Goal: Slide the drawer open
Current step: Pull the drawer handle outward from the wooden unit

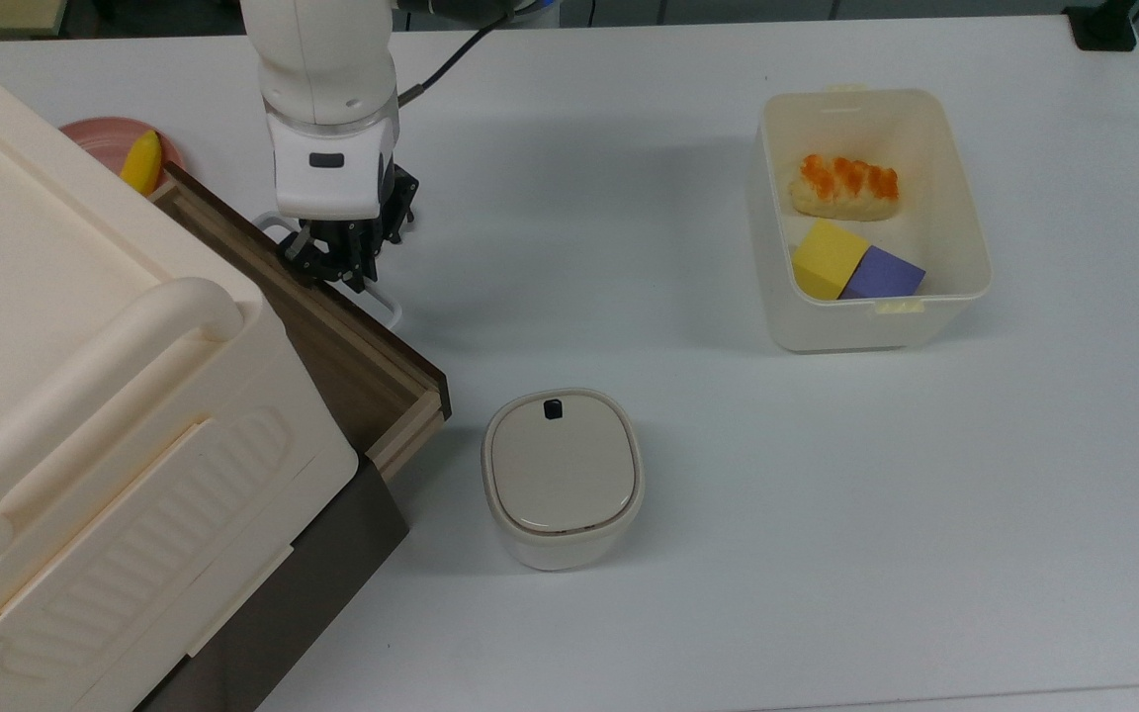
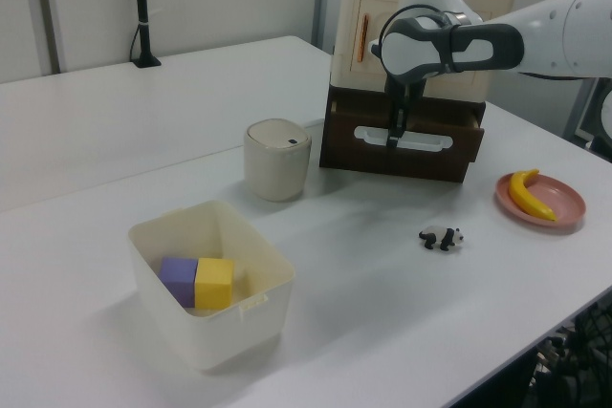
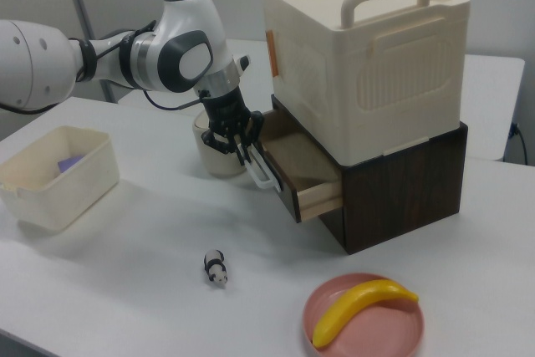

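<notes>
Gripping the handle (image 3: 261, 169), tool (image 3: 242, 150) holds drawer (image 3: 308, 175) part-open.

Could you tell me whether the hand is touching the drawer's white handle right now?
Touching. In the right view the hand is closed around the white loop handle of the partly open drawer, no gap visible.

The white arm (image 1: 317, 59) entered from the upper left of the top view and reached down into that frame's upper-left quarter. In the right view it stretched from the left edge toward the centre, its wrist bent downward. In the left view it came in from the right edge, upper part of the frame. The black gripper (image 1: 337, 265) (image 3: 242, 150) (image 2: 392, 137) pointed down, its fingers (image 3: 237, 143) closed on the thin white handle (image 3: 261, 169) (image 1: 384, 307) between them.
</notes>
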Controlling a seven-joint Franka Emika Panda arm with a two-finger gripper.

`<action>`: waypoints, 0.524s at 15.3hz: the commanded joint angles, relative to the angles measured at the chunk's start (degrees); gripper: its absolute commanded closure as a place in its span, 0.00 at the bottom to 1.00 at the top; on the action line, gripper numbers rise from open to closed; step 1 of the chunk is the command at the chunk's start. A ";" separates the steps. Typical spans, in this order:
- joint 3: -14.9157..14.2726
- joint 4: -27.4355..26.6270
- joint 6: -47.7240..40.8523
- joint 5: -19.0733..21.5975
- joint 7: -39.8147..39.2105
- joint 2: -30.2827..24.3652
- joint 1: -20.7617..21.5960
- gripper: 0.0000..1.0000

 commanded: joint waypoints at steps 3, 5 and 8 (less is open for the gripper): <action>0.35 -1.28 -1.08 -0.14 1.45 -1.98 1.47 0.89; 0.35 -1.02 -0.99 -0.14 1.54 -1.98 1.47 0.88; 0.35 -0.49 -0.99 -0.14 1.45 -1.98 1.47 0.86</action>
